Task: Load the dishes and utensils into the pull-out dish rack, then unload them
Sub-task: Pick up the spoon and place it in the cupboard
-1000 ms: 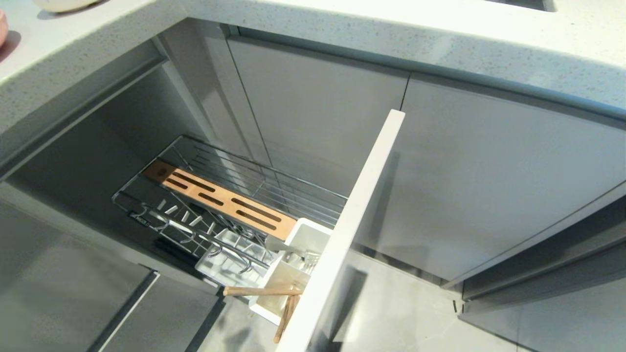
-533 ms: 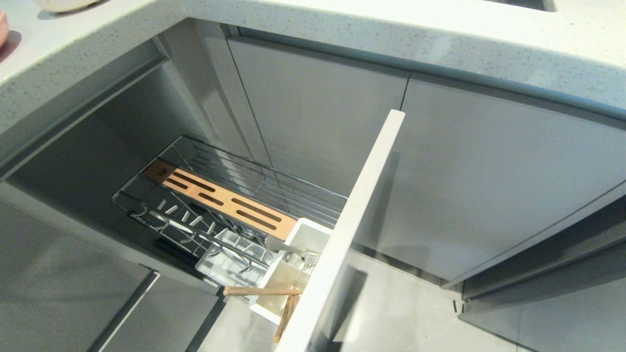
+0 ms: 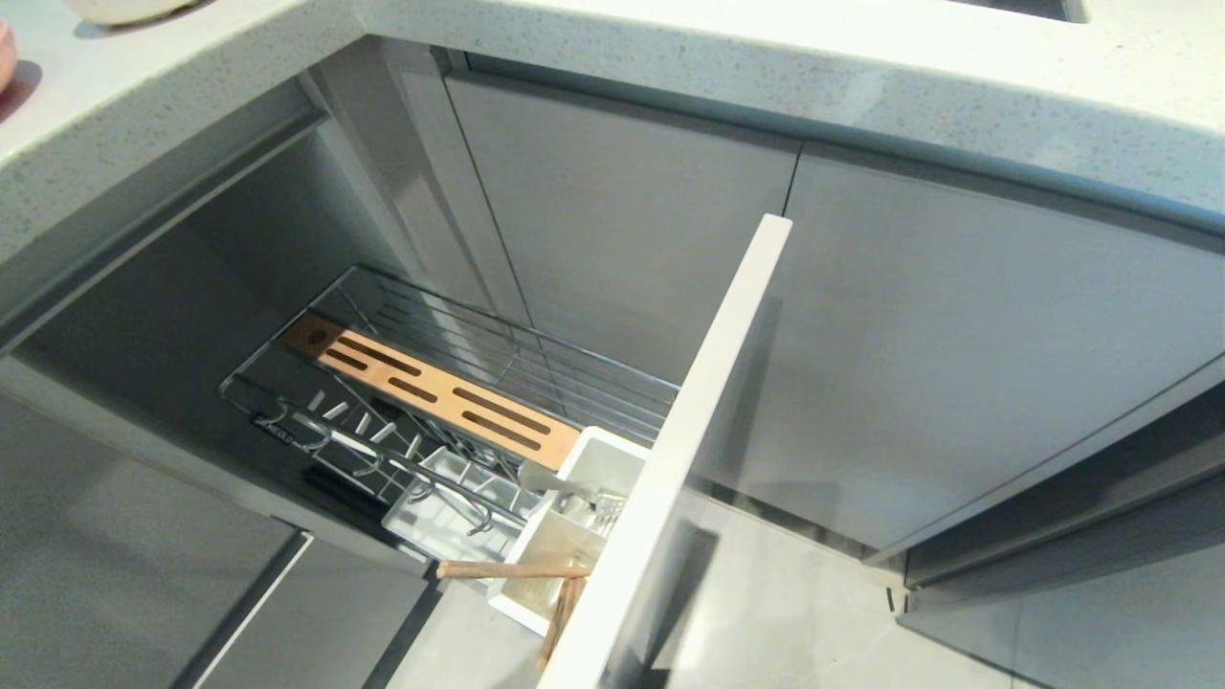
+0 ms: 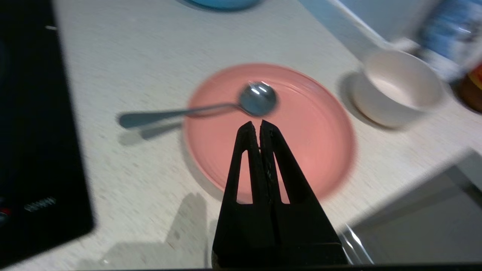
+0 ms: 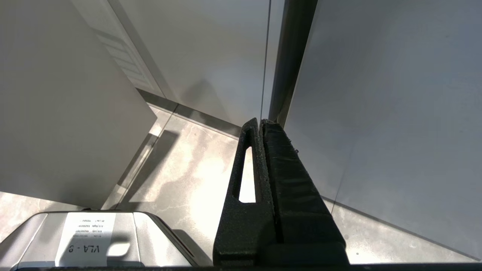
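Observation:
My left gripper [image 4: 260, 122] is shut and empty, hovering over the near half of the salmon-pink plate [image 4: 312, 146] on the countertop. The grey metal spoon [image 4: 211, 109] lies with its bowl on the plate and its handle out over the counter. Beside the plate stands the white bowl [image 4: 399, 88]. In the head view the pull-out dish rack [image 3: 536, 368] stands drawn out, with its wooden strip [image 3: 431, 392] and pale front panel [image 3: 708, 402]. The chopsticks [image 3: 507, 570] rest across the white caddy [image 3: 612, 459]. My right gripper [image 5: 260, 121] is shut and parked low, facing the cabinet doors.
A black cooktop [image 4: 34, 131] borders the counter beside the spoon handle. A blue dish [image 4: 226, 3] and a bottle [image 4: 448, 34] stand beyond the plate and bowl. Grey cabinet doors [image 3: 957, 335] flank the rack. My base [image 5: 86, 237] sits on the tiled floor [image 5: 180, 177].

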`<state>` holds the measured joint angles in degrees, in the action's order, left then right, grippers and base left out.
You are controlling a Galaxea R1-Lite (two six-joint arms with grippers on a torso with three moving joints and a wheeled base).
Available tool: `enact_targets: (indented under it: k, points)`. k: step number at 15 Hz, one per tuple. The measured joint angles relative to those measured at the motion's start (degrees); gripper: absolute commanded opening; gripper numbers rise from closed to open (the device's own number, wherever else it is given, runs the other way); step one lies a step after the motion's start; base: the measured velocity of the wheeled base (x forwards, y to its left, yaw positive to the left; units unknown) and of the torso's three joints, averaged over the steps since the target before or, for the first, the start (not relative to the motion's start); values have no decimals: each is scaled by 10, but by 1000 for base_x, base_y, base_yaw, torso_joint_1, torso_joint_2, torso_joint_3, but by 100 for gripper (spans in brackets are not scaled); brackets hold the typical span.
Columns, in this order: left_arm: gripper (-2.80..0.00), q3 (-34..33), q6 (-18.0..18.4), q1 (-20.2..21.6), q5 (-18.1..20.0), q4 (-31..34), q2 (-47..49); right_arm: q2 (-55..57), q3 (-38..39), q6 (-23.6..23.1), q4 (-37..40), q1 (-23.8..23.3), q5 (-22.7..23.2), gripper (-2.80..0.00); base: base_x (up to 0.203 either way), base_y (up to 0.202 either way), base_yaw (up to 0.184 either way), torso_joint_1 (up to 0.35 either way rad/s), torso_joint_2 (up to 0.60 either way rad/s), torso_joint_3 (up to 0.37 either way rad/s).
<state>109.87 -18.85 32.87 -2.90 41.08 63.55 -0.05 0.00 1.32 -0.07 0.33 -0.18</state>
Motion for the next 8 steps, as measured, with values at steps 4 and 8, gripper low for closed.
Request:
enact_targets:
  k: [4,8]
  points:
    - [-280,3,13,152,78,-47,61,0,0,0,0,0,0,-280,0,0,0,0,0,0]
    - [-280,5,66,247,246,-54,112,0,0,0,0,0,0,-280,0,0,0,0,0,0]
